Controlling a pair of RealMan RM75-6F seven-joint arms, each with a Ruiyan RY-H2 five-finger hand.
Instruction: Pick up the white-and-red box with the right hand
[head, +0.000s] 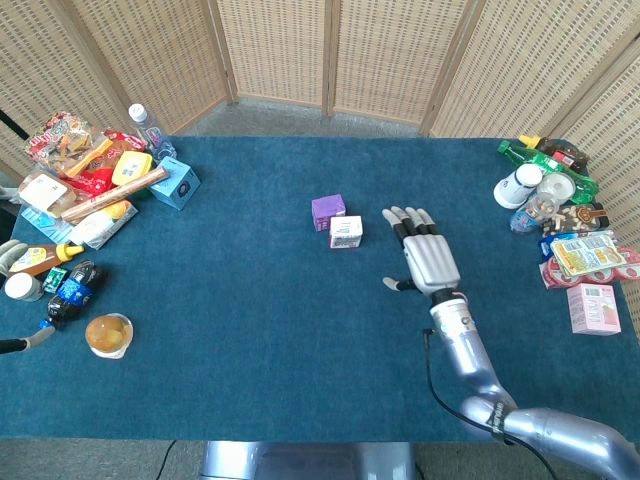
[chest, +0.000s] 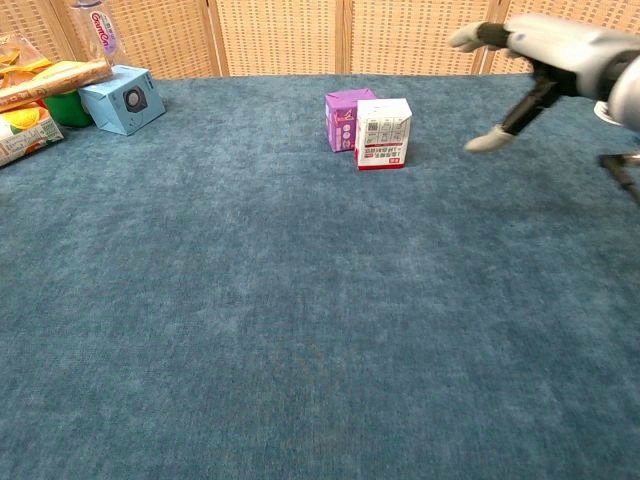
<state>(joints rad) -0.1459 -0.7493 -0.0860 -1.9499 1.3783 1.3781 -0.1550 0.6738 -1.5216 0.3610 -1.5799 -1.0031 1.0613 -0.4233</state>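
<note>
The white-and-red box stands upright near the table's middle, touching a purple box behind it on its left. My right hand hovers open, fingers spread and pointing away from me, a short way right of the white-and-red box and apart from it. My left hand shows only at the far left edge of the head view, with its fingers apart and nothing in them.
A pile of snacks, a blue box and bottles fills the table's left side, with a jelly cup nearer me. Cups, green bottles and packets crowd the right edge, including a pink box.
</note>
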